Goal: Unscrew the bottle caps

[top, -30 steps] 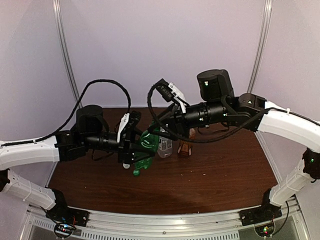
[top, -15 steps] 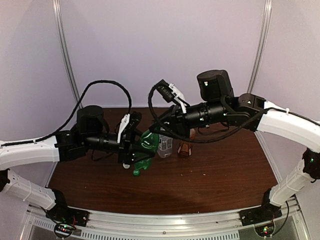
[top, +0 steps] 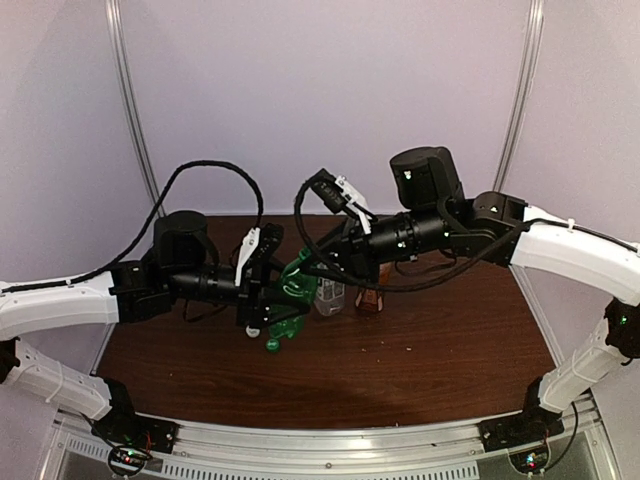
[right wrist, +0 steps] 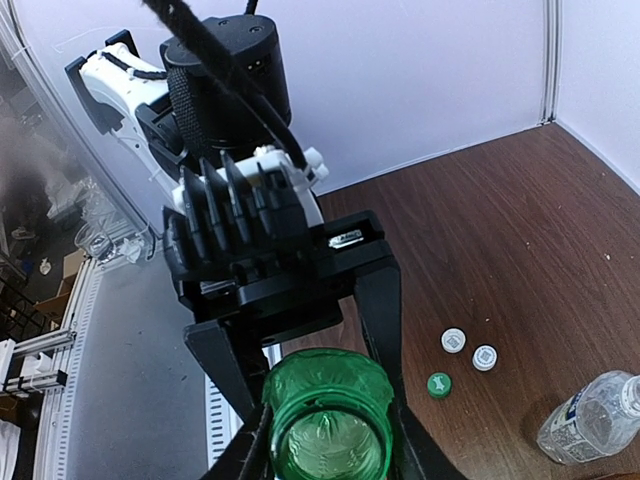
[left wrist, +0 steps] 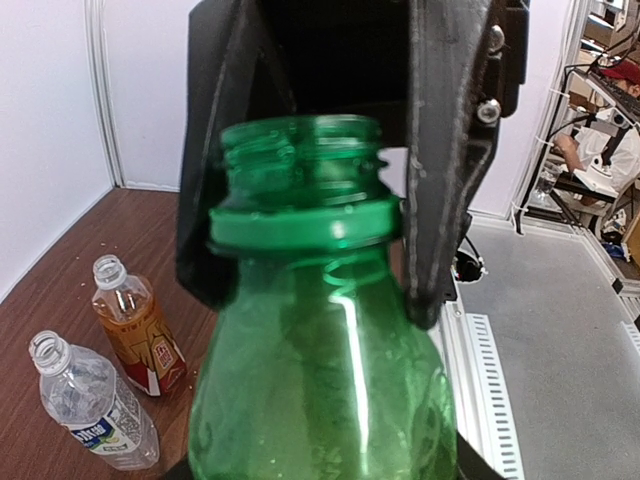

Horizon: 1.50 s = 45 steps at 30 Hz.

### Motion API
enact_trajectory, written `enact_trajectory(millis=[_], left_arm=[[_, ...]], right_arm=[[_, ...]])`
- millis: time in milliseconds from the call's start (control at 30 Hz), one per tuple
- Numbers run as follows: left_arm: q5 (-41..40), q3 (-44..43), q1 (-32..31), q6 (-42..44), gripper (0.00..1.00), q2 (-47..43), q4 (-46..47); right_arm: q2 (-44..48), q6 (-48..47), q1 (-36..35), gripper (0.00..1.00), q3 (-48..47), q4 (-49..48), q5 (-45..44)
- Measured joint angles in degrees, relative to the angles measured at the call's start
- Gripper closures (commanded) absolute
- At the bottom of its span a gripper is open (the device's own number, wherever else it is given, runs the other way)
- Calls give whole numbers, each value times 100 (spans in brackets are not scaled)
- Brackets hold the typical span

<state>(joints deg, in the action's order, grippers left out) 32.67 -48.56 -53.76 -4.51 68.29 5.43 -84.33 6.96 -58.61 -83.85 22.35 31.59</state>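
Right arm [top: 520,235] edged down; left end effector [top: 272,300] clamps green bottle [left wrist: 320,380], mouth tilted up-right.

The counter [top: 440,350] is dark brown wood grain. Behind its far edge stands a pale lilac wall [top: 330,100], with an upright metal strip near the far-left corner [top: 130,120] and another near the far-right corner [top: 525,90]. An aluminium rail [top: 330,440] runs along the near edge. Past the counter's side lies a grey floor [left wrist: 560,330], where a seated person [left wrist: 600,130] wears a red cap.
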Motion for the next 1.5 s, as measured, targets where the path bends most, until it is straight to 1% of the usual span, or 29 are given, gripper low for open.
enact_trajectory(millis=[133,267,367,433,500,567,633,667,700,733,1033,1167,1333,1500], left_arm=[[-31,0,0,-4,73,0,2],[-35,0,0,-7,73,0,4],[-48,0,0,-4,68,0,-7],[-63,0,2,-4,63,0,-35],[-85,0,0,-2,55,0,-66],[-127,0,0,0,43,0,-79],[-205,0,-15,-2,28,0,-94],[-249,0,-31,-2,18,0,-98],[-280,0,-35,0,7,0,-105],[-337,0,-39,17,3,0,-98],[-927,0,-35,20,2,-103,-166],[-1285,2,-35,39,2,-385,-291],[-1919,26,-35,48,2,-848,-343],[-2490,57,-35,42,2,-1040,-400]], right_arm=[[0,-20,7,72,2,-13,-2],[0,-33,11,86,2,-22,4],[0,-33,11,98,33,-52,7],[0,-33,15,100,68,-94,7],[9,-31,28,100,103,-122,7],[33,-31,37,100,153,-164,4],[68,-28,42,100,221,-214,0],[85,-31,44,100,260,-249,-7],[105,-26,46,100,289,-264,-11],[146,9,57,100,350,-260,-55],[557,142,236,100,1016,-221,-442],[750,144,352,100,1423,-74,-1097],[772,142,485,100,1915,-15,-1912],[599,136,577,100,2166,-48,-2347]])
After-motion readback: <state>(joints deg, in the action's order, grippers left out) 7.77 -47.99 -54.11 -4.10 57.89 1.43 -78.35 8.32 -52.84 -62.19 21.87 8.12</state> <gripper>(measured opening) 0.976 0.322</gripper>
